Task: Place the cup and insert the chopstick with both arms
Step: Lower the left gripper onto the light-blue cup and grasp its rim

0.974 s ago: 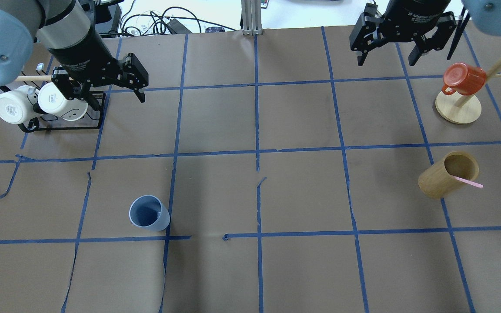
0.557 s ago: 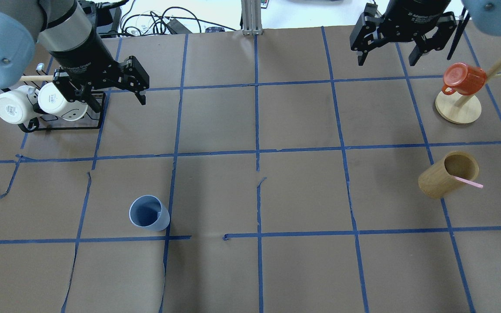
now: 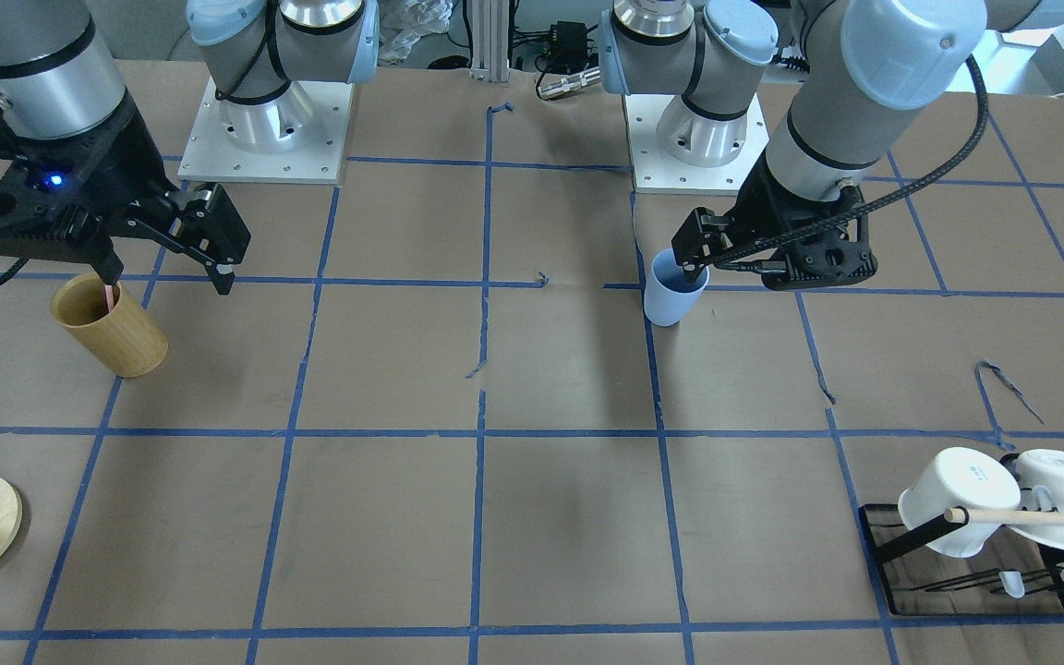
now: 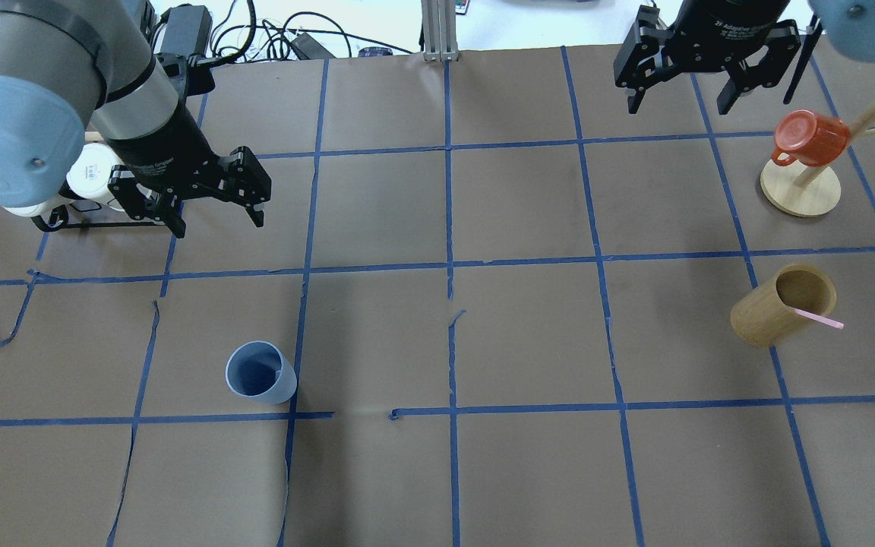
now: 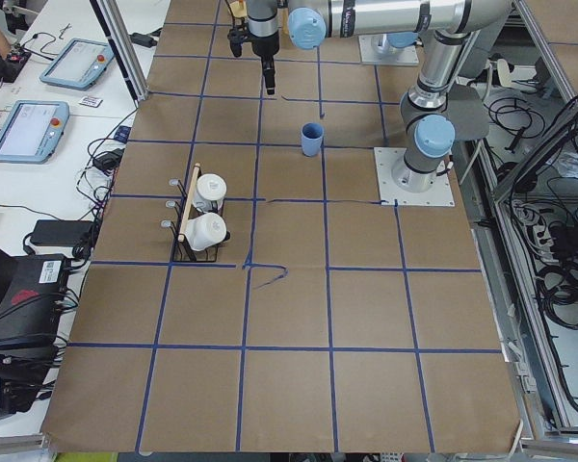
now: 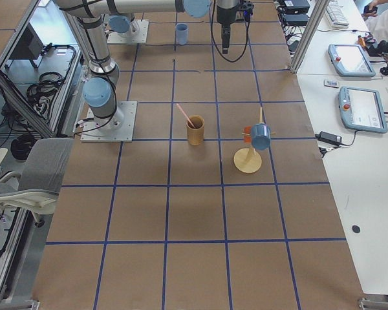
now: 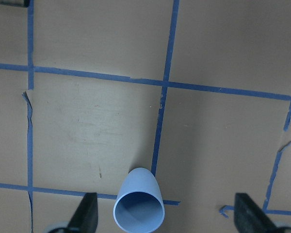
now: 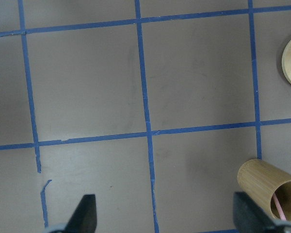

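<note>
The light-blue cup (image 4: pixel 259 372) stands upright on the brown paper at near left; it also shows in the front view (image 3: pixel 675 291) and at the bottom of the left wrist view (image 7: pixel 138 208). One pale-pink chopstick (image 4: pixel 817 318) leans out of the tan wooden holder (image 4: pixel 783 304) at right. My left gripper (image 4: pixel 219 220) is open and empty, up in the air, farther out than the cup. My right gripper (image 4: pixel 678 106) is open and empty at far right, well beyond the holder.
A black rack with white mugs (image 3: pixel 966 517) sits at far left, partly hidden under my left arm in the overhead view. A wooden mug tree (image 4: pixel 800 190) with a red mug (image 4: pixel 810 137) stands at far right, next to my right gripper.
My left gripper has moved nearer and slightly right, toward the cup, and now covers most of the mug rack. The right gripper, cup and chopstick have not moved.
</note>
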{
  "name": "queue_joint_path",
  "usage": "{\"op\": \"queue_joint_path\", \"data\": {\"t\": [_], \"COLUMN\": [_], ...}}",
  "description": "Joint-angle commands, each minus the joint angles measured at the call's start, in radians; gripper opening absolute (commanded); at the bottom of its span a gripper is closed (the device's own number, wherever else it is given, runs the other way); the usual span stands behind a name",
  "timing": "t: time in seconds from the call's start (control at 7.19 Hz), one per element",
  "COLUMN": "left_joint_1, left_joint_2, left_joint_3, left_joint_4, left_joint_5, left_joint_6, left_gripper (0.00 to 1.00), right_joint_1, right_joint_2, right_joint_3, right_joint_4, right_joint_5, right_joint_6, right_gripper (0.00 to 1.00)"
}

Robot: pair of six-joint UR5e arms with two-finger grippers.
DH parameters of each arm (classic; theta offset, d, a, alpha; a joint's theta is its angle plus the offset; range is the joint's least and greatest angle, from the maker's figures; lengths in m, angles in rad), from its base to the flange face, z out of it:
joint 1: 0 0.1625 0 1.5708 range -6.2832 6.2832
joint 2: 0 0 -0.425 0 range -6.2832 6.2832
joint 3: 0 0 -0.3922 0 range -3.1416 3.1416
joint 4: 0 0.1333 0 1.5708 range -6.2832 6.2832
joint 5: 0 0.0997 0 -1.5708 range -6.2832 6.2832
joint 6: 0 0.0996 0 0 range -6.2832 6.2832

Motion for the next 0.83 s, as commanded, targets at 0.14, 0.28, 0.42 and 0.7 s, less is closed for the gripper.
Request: {"op": "queue_joint_path", "data": {"t": [0.14,0.28,0.42,0.7], "left_joint_1": [-0.010,-0.045,-0.058,-0.062], "left_joint_2": [0.048,0.068,0.073,0.058], "left_joint_3": [-0.228,-0.372,-0.465,-0.498], "left_joint_4": [0.125,0.272,0.373,0.390], "left_joint_5": [0.003,0.003,0.003,0.003], "left_joint_6": [0.045,0.048,0.050,0.054], "left_gripper": [0.98,1.00,1.00,0.96], "right_joint_1": [-0.016,-0.016,-0.016,-0.016], "right_joint_2": [0.000,-0.003,-0.002,-0.002], "right_joint_3": [-0.002,-0.002,-0.002,-0.002], "right_joint_4": [0.002,0.005,0.005,0.005], "right_joint_5": [0.006,0.006,0.001,0.000], "right_joint_6": [-0.011,-0.006,0.002,0.002], "right_gripper": [1.00,1.00,1.00,1.00]}}
